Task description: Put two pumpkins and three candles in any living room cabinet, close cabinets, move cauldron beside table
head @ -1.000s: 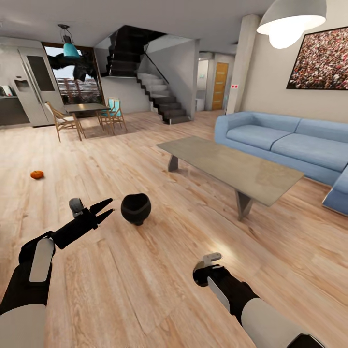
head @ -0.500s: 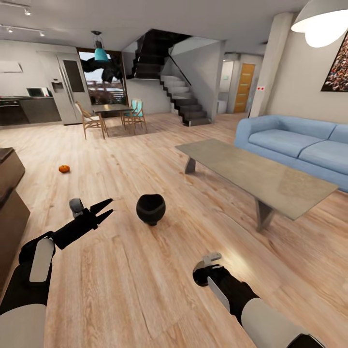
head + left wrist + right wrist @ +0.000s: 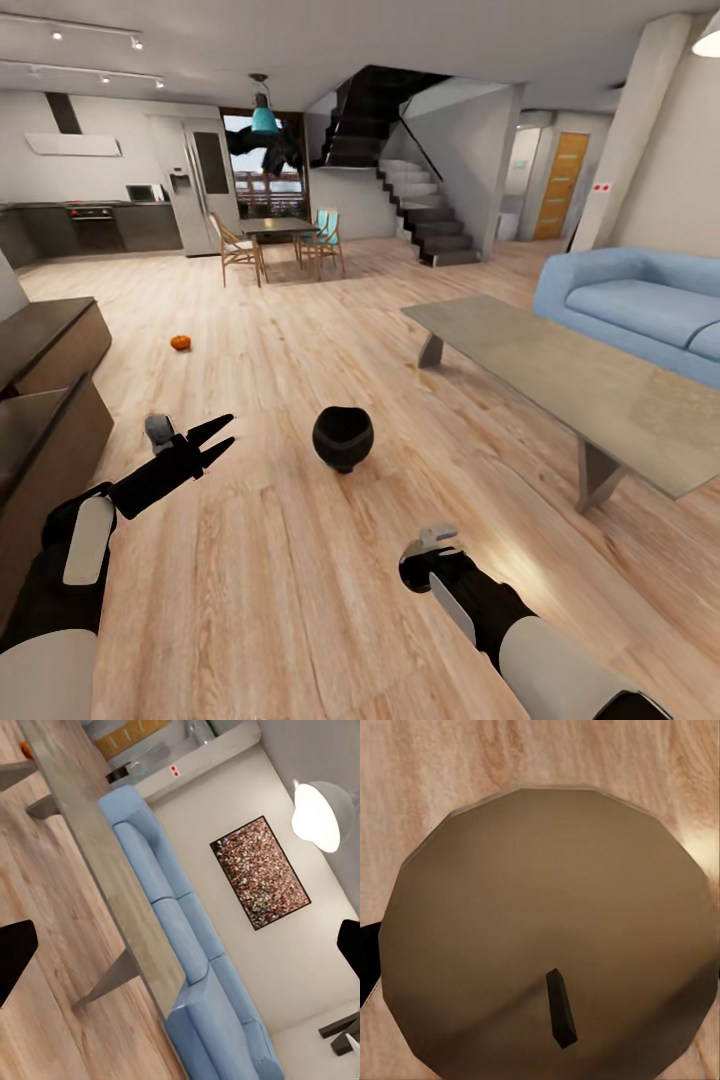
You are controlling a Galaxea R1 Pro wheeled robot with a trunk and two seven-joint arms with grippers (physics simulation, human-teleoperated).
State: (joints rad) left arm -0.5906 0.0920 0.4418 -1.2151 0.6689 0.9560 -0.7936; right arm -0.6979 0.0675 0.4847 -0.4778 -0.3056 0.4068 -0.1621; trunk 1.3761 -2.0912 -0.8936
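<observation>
Living room, wooden floor (image 3: 300,560). One cauldron (image 3: 342,438), matte black, stood upright on the floor ahead of the robot, between the two arms and apart from the table (image 3: 560,370); the table, grey-topped on slanted legs, lay to the cauldron's right with open floor between them. One pumpkin (image 3: 180,342), orange, rested on the floor farther off to the left, well apart from the cauldron. Cabinet (image 3: 50,420), dark brown, stood along the left edge of the head view; whether any drawer was pulled out could not be told. Left gripper (image 3: 215,436) was raised over the floor, fingers spread apart and holding nothing, pointing toward the cauldron but not touching it. Right gripper (image 3: 432,545) was low over the floor near the robot; its wrist view showed a candle (image 3: 547,937), grey-brown with a flat top and dark wick, seen from above directly before the camera, so the gripper appeared closed upon it. Blue sofa (image 3: 640,310) stood behind the table.
</observation>
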